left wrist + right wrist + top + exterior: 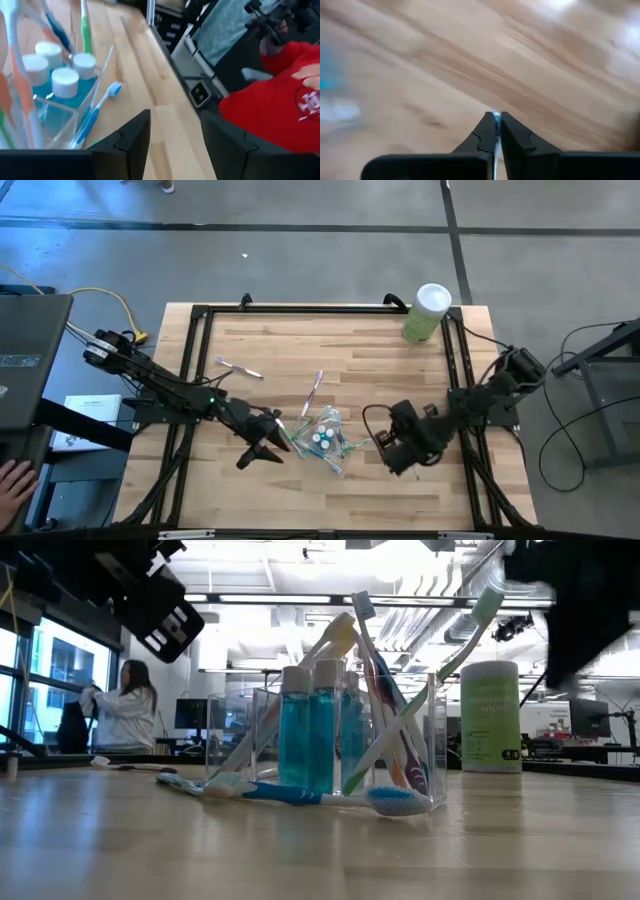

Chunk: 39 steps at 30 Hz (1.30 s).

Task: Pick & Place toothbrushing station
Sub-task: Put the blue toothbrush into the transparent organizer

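Observation:
The toothbrushing station is a clear plastic cup [326, 436] standing upright near the table's front middle. It holds teal white-capped bottles [310, 740] and several slim toothbrushes leaning on its rim. A blue-and-white toothbrush [300, 794] lies flat on the table against the cup's near side. My left gripper [175, 145] hovers open just left of the cup with nothing between its fingers. My right gripper [496, 122] is raised right of the cup, pointing steeply down, shut on a thin pale thing, seemingly a toothbrush. My right gripper pinches a thin pale thing [496, 116] between its two fingertips, coming from above and slanting down. Only a sliver shows in the gap, so which part it has cannot be told. The table lies well below the fingertips.
A tall pale-green canister [428, 312] with a white lid stands at the far right corner. Two loose toothbrushes [238, 367] [315, 392] lie on the wood behind the cup. A black frame [200, 360] runs along the table's edges. A person's hand [10, 480] is at the near left.

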### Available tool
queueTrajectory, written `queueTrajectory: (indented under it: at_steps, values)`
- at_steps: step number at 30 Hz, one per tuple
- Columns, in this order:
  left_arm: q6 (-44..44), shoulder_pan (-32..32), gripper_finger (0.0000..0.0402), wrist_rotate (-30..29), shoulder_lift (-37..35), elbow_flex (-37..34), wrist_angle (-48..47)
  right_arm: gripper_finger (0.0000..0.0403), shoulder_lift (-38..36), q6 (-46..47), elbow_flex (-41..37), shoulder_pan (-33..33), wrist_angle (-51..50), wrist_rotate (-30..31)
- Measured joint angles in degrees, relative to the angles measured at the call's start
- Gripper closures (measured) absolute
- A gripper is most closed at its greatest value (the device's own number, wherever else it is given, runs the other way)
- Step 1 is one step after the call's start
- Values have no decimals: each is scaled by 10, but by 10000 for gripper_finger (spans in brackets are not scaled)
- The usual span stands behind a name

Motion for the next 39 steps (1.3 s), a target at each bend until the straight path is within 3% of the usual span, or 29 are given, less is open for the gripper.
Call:
queueTrajectory:
  at_steps: [4,8,13,17,19,27,32,34,39]
  values:
    - [-12,0,230,0,0,0,32,399,-1,-20,86,54,-30,102]
    - [-14,0,230,0,0,0,67,403,-1,-84,144,119,-11,265]
    - [-14,0,230,0,0,0,122,402,-2,-322,153,168,137,497]
    - [-14,0,230,-1,0,0,158,402,1,-485,153,169,250,603]
    - [-14,0,230,-7,0,0,166,402,1,-531,153,153,283,604]
    - [-19,0,230,-31,0,0,168,401,14,-547,153,83,327,605]
    - [-46,0,230,-17,0,0,163,401,22,-688,153,75,449,595]
    - [-53,0,230,0,0,0,163,401,23,-774,153,75,525,547]
    - [-55,-12,230,22,0,0,164,401,52,-984,153,73,745,343]
